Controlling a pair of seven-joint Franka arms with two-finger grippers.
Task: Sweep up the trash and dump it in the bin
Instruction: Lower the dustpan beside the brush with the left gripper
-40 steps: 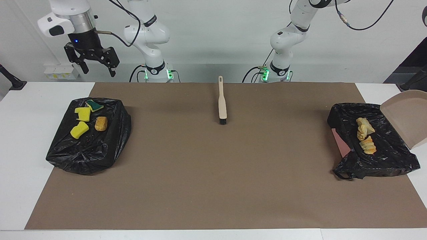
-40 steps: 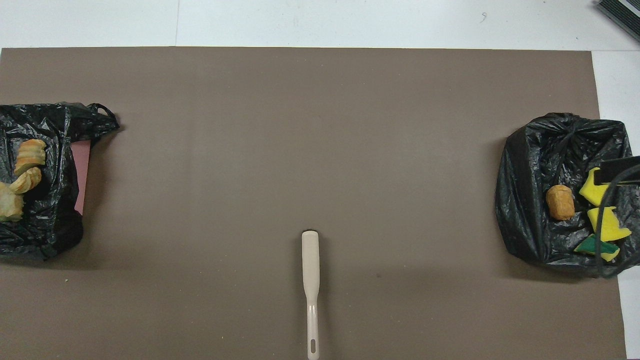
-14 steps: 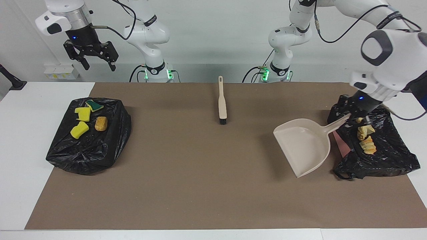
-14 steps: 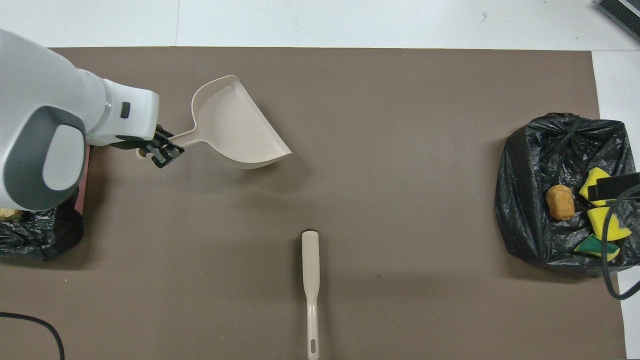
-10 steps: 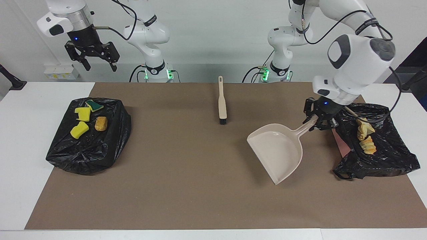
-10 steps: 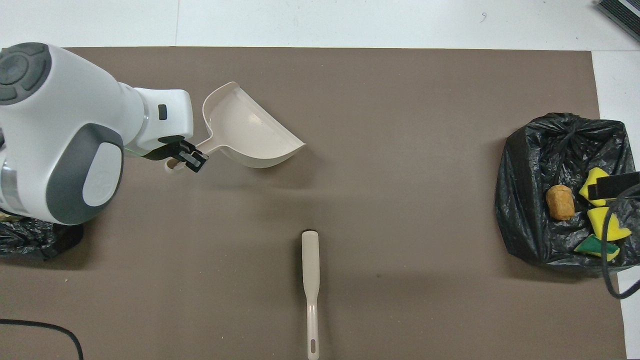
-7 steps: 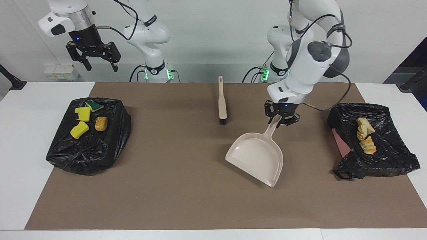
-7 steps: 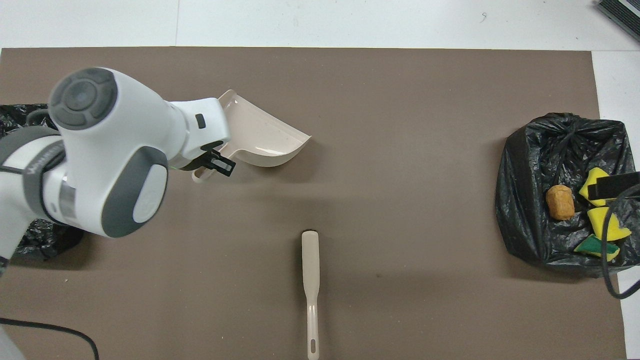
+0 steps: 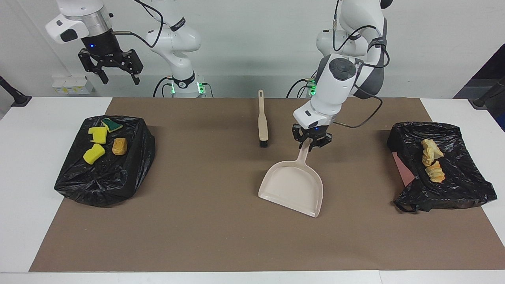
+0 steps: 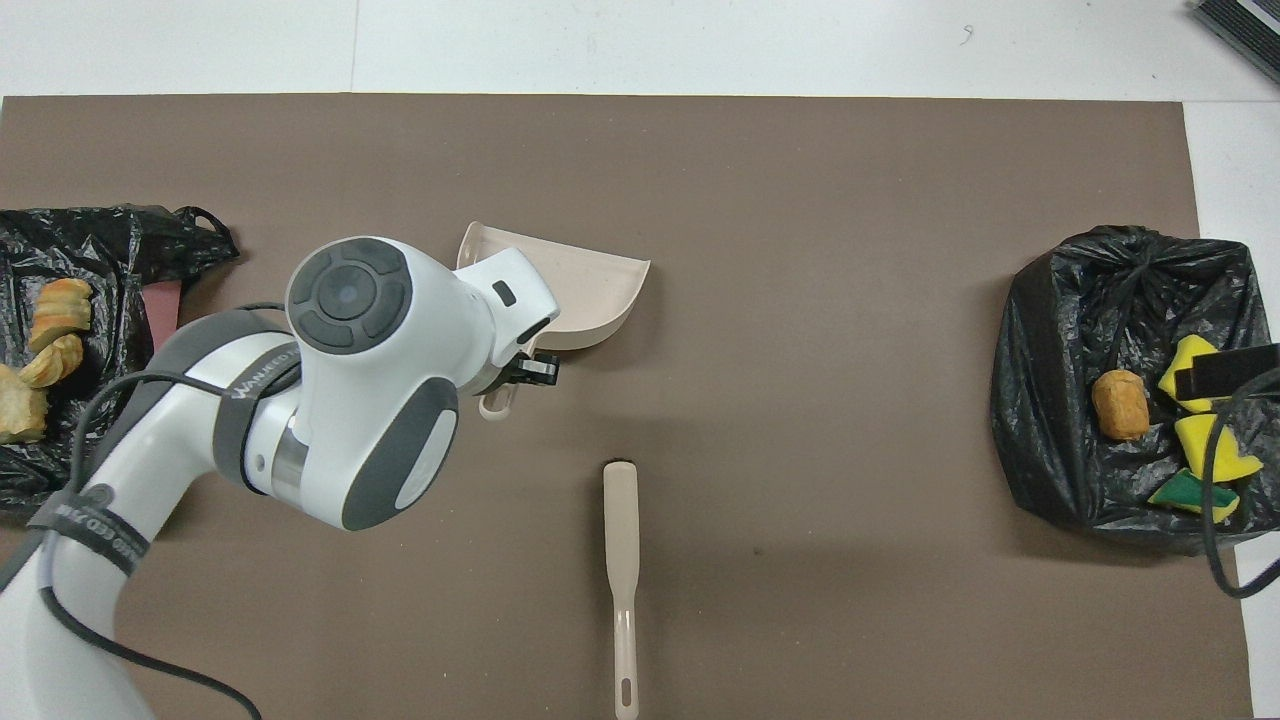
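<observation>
My left gripper (image 9: 311, 145) is shut on the handle of the beige dustpan (image 9: 292, 187), which hangs low over the middle of the brown mat, beside the brush and with its open lip pointing away from the robots. From overhead the left arm hides most of the handle, and the dustpan (image 10: 585, 285) shows past it. The trash lies on two black-bagged bins. Yellow sponge bits (image 9: 94, 153) and a golden-brown lump (image 9: 119, 146) are at the right arm's end. Pale tan chunks (image 9: 432, 161) are at the left arm's end. My right gripper (image 9: 120, 79) waits open, high over its end of the table.
A beige brush with black bristles (image 9: 262, 124) lies on the mat near the robots, handle toward them. The bins' black bags (image 9: 102, 177) (image 9: 457, 185) sit at the mat's two ends. A pink patch (image 9: 402, 167) shows under the bag at the left arm's end.
My left arm has carried the dustpan from the bin at its end to the mat's middle, turning its handle toward the robots. The right gripper stays up, barely moved.
</observation>
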